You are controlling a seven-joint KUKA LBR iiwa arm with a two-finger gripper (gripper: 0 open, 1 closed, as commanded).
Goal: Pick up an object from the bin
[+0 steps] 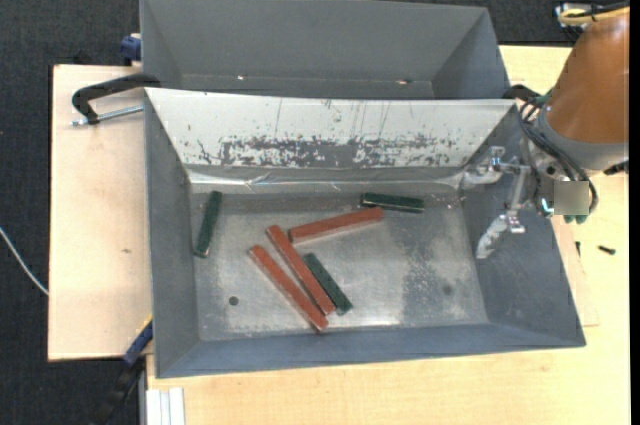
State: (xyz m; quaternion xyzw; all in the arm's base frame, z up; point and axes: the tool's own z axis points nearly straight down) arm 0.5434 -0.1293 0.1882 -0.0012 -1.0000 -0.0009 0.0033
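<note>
My gripper [490, 203] hangs over the bin's right sloping wall, open, with nothing between its two fingers. Nearest to it, to the left, a short dark green bar [392, 203] lies flat on the bin floor by the back wall. A red-brown bar [335, 226] lies slanted just left of and below the green one. The gripper touches neither of them.
Further left, two red-brown bars [300, 271] [287, 288] and a dark green bar [327, 283] lie side by side, slanting toward the front. Another dark green bar [207, 223] rests against the left wall. The arm's orange cover sits at the right, above the rim.
</note>
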